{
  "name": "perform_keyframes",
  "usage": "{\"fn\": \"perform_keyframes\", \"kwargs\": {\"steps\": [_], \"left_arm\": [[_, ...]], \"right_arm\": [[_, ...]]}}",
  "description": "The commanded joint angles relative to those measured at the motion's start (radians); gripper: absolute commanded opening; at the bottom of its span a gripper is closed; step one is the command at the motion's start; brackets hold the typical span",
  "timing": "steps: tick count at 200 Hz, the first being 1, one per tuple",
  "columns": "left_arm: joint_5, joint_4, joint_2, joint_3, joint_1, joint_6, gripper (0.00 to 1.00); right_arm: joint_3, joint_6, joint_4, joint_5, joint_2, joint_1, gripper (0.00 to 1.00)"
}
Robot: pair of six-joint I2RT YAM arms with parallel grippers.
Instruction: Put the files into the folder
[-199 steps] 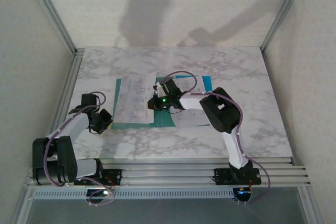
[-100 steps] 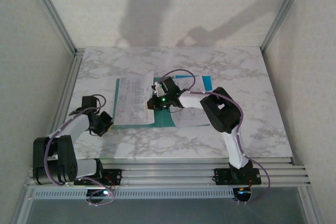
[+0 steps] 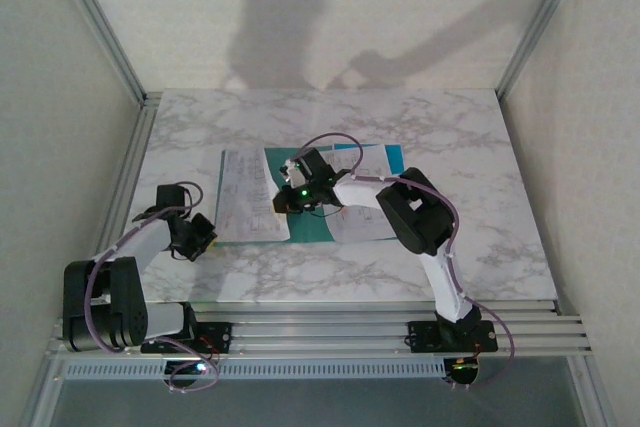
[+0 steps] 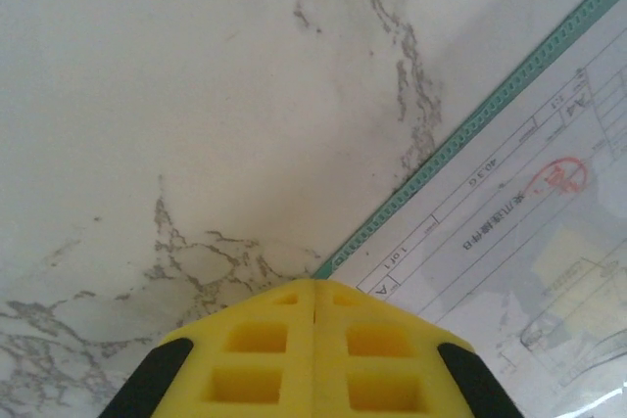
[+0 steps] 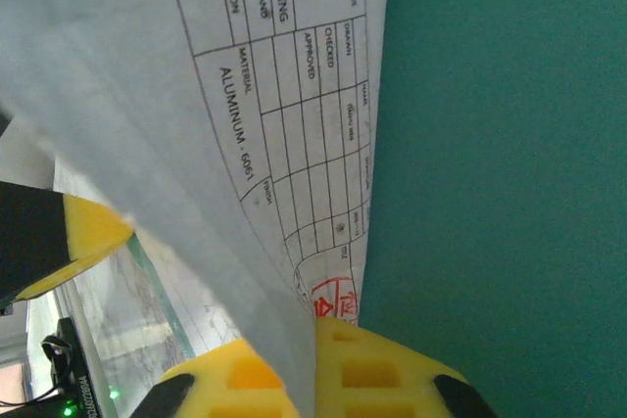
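Observation:
The teal folder lies open on the marble table, with printed sheets stacked on its left half. My right gripper hovers over the folder's middle, shut on the right edge of one drawing sheet. That sheet curls up from the fingers, and bare teal folder lies to its right. My left gripper is shut on nothing at the folder's near-left corner. In the left wrist view its fingertips touch each other right at the folder edge.
More paper lies on the folder's right half under the right arm. Metal frame rails run along the table's left side and near edge. Bare marble stretches to the right and back.
The right gripper has carried its sheet leftward over the folder, and the sheet has dropped lower towards the left stack. The left gripper has hardly moved.

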Motion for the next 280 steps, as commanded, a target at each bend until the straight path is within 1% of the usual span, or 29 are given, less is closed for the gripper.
{"fn": "perform_keyframes", "kwargs": {"steps": [1,75,210,263,269,280], "left_arm": [[-0.020,-0.014,-0.022,-0.001,0.010,-0.009,0.00],[-0.025,-0.021,-0.014,0.008,0.010,0.003,0.00],[-0.020,-0.010,-0.020,-0.006,0.010,-0.003,0.00],[-0.028,-0.021,-0.029,0.009,0.010,-0.003,0.00],[-0.031,-0.023,-0.032,0.014,0.010,-0.003,0.00],[-0.037,-0.032,-0.038,0.026,0.010,-0.003,0.00]], "right_arm": [[0.021,-0.014,-0.027,-0.021,0.023,0.012,0.00],[0.010,-0.041,-0.089,-0.001,-0.005,-0.015,0.00],[0.102,-0.007,-0.167,0.012,0.059,-0.010,0.00],[0.094,-0.002,-0.192,0.024,0.048,-0.011,0.00],[0.092,0.001,-0.195,0.025,0.043,-0.010,0.04],[0.083,0.013,-0.198,0.035,0.024,-0.010,0.17]]}}
